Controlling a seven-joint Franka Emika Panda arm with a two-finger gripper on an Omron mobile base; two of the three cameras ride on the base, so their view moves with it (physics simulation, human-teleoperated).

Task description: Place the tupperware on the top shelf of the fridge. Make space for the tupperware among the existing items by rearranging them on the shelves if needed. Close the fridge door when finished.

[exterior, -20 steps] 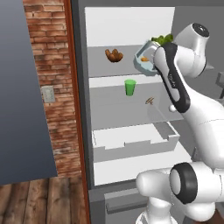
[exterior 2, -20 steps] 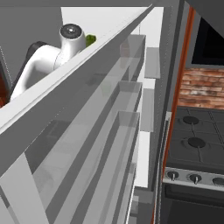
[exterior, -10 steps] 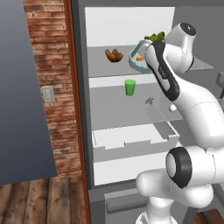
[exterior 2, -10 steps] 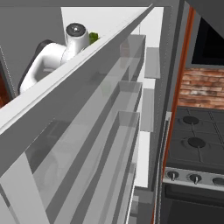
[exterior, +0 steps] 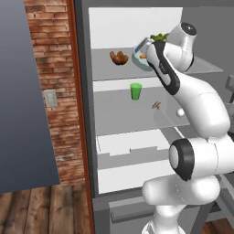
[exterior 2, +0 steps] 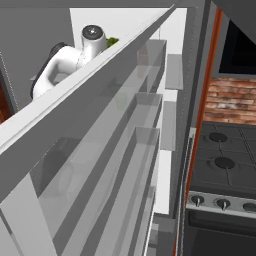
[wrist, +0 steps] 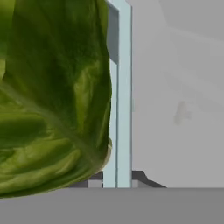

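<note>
Tool (wrist: pixel 117 183) grips the rim of the tupperware (exterior: pixel 142 55), held tilted at the top shelf (exterior: pixel 201 66) just beside the croissant (exterior: pixel 119 57). Risks: the tilt may spill its green leaf (wrist: pixel 48 96); advancing may shove the croissant

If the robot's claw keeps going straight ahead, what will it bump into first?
Probably the top shelf beneath it. The claw holds the tupperware over the top shelf, pointing down. The croissant sits off to one side, though depth is hard to judge.
</note>
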